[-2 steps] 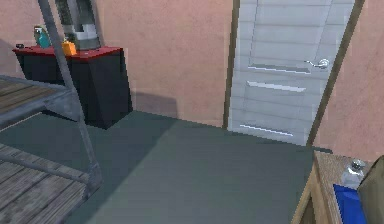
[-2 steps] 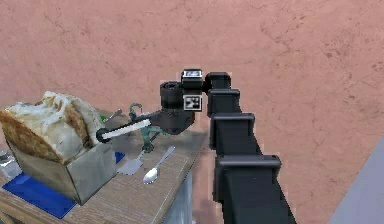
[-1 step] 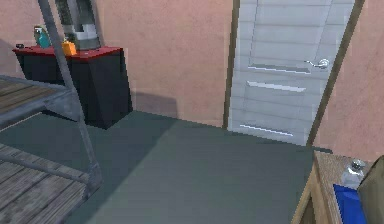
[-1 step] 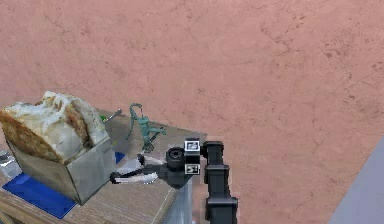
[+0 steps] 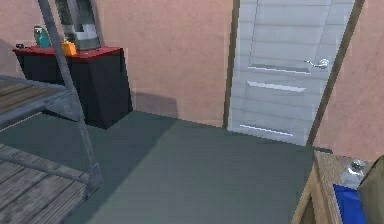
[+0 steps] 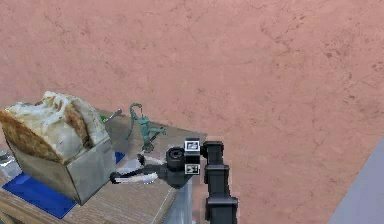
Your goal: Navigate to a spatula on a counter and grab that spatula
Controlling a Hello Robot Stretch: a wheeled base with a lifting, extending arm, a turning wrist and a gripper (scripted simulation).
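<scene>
Seemingly mid-reach, the pincer sits at the counter; whether it holds anything I cannot tell. Just beyond it rises a thin greenish thing, perhaps a small ornament, not the spatula.

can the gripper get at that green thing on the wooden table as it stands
Probably yes. The gripper is at the wooden table, the green thing stands just beyond it, and only bare tabletop shows between. The metal box with bread stands off to the left, out of the way.
</scene>
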